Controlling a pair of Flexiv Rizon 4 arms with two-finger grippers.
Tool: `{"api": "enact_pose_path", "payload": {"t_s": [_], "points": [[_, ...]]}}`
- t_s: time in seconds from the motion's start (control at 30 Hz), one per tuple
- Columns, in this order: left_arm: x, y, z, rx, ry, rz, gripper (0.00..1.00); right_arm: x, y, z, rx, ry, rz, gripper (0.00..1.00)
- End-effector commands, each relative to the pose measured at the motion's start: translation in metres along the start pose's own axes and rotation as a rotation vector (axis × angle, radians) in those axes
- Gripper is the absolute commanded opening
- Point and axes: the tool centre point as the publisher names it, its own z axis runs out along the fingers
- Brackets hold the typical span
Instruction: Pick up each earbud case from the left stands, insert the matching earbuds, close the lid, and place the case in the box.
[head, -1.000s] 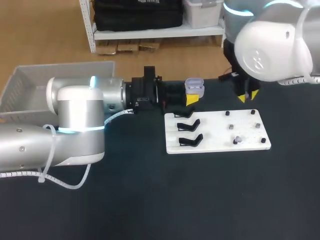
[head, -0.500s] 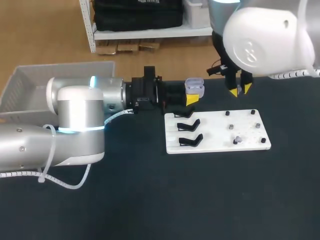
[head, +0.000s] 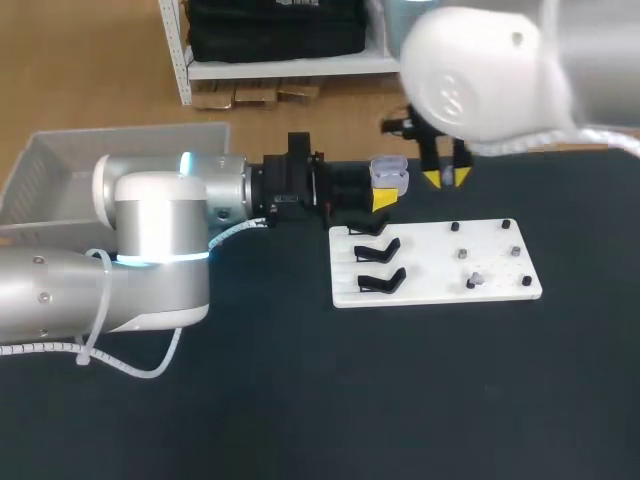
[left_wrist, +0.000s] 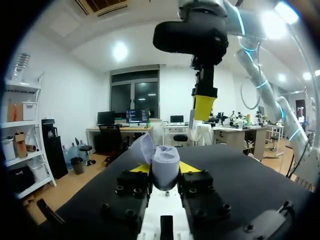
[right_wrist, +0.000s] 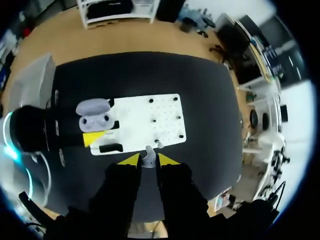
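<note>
The lavender earbud case stands upright, lid open, between the left gripper's fingers; 1 pale earbud is held by the right gripper.

Left fingers grip an open earbud case beyond the white board, right fingers just beside it.

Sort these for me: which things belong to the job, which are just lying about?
Job: earbud case in left gripper; earbud in right gripper; second earbud on white board; black stands; box.
Lying about: the black bag and white bin on the shelf.

Left claw gripping, right claw pinched
</note>
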Motion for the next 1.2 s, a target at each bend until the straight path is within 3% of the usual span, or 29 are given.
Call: {"api": "enact_pose_path", "payload": {"t_s": [0.03,0.33,0.4,0.53,0.57,1.03,1.07,1.2], "points": [[0.001,-0.002,0.0,-0.009,-0.005,0.005,0.0,-0.009,0.024,-0.007,0.114,0.127,0.364,0.0],[0.001,-0.002,0.0,-0.009,-0.005,0.005,0.0,-0.013,0.039,-0.018,0.07,0.125,0.468,0.0],[0.001,-0.002,0.0,-0.009,-0.005,0.005,0.0,-0.013,0.04,-0.021,0.084,0.093,0.504,0.0],[0.001,-0.002,0.0,-0.009,-0.005,0.005,0.0,-0.014,0.041,-0.024,0.01,0.031,0.558,0.0],[0.001,-0.002,0.0,-0.009,-0.005,0.005,0.0,-0.014,0.041,-0.026,0.0,-0.021,0.534,0.0],[0.001,-0.002,0.0,-0.009,-0.005,0.005,0.0,-0.013,0.043,-0.022,0.007,-0.036,0.562,0.0],[0.001,-0.002,0.0,-0.009,-0.005,0.005,0.0,-0.013,0.046,-0.02,-0.042,-0.004,0.567,0.0],[0.001,-0.002,0.0,-0.009,-0.005,0.005,0.0,-0.014,0.054,-0.013,-0.075,0.001,0.637,0.0]]}}
